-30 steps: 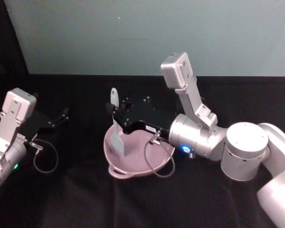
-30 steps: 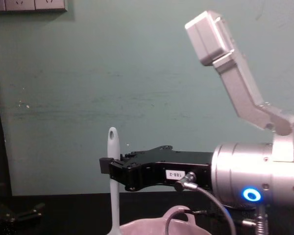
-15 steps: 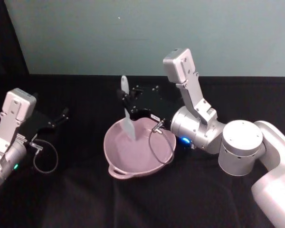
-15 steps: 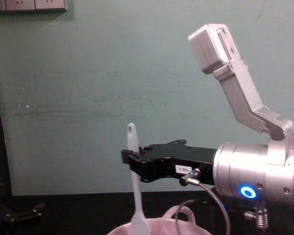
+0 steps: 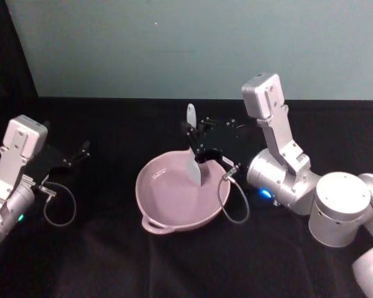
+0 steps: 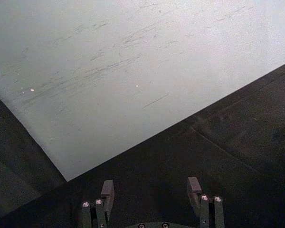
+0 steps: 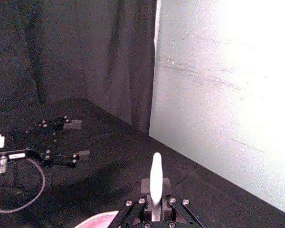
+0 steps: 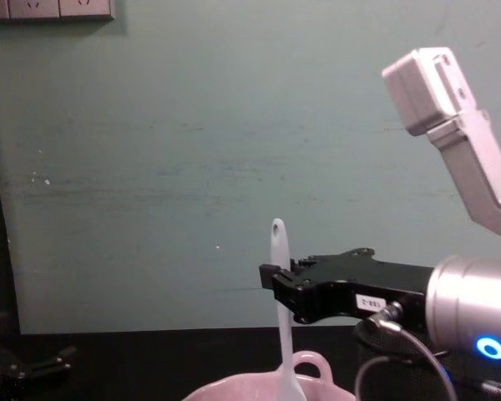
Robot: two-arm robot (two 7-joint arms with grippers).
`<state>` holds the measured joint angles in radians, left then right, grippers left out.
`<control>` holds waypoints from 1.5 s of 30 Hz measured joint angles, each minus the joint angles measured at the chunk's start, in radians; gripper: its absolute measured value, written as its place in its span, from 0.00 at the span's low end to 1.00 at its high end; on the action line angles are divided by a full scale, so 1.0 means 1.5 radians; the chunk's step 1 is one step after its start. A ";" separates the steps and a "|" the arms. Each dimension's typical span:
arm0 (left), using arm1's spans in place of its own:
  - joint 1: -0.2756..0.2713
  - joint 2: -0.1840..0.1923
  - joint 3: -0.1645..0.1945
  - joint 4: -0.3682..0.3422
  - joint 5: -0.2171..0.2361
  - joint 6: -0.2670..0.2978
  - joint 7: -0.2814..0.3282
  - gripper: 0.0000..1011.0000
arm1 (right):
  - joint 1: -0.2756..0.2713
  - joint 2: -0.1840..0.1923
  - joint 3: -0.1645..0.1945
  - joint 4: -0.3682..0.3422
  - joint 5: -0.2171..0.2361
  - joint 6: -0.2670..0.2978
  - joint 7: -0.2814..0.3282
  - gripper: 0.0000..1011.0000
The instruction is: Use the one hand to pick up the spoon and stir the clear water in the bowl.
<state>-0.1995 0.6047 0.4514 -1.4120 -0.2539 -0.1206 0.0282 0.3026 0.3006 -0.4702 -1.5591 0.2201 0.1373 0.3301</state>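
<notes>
My right gripper (image 5: 193,138) is shut on the handle of the white spoon (image 5: 194,166), which stands nearly upright. Its flat head hangs inside the pale pink bowl (image 5: 165,202), near the middle of the far rim. From the chest, the spoon (image 8: 279,322) rises out of the bowl (image 8: 316,365) with the right gripper (image 8: 273,279) clamped at mid-handle. The right wrist view has the spoon handle (image 7: 156,180) sticking up between the jaws of that gripper (image 7: 154,202). Water in the bowl is not discernible. My left gripper (image 5: 79,153) rests open on the table at the left.
Black cloth covers the table (image 5: 99,261), and a pale green wall stands behind it. A cable loop (image 5: 235,202) hangs from the right wrist over the bowl's right rim. The left gripper (image 6: 150,187) points at the wall with nothing between its fingers.
The right gripper has carried the spoon rightward across the bowl, from its left side to the middle of its far side. The left arm has stayed still.
</notes>
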 joint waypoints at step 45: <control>0.000 0.000 0.000 0.000 0.000 0.000 0.000 1.00 | 0.020 -0.052 -0.001 0.060 -0.013 -0.023 0.009 0.11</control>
<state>-0.1995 0.6047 0.4514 -1.4120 -0.2539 -0.1205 0.0283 0.3324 0.2226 -0.4720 -1.4697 0.2002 0.1031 0.3439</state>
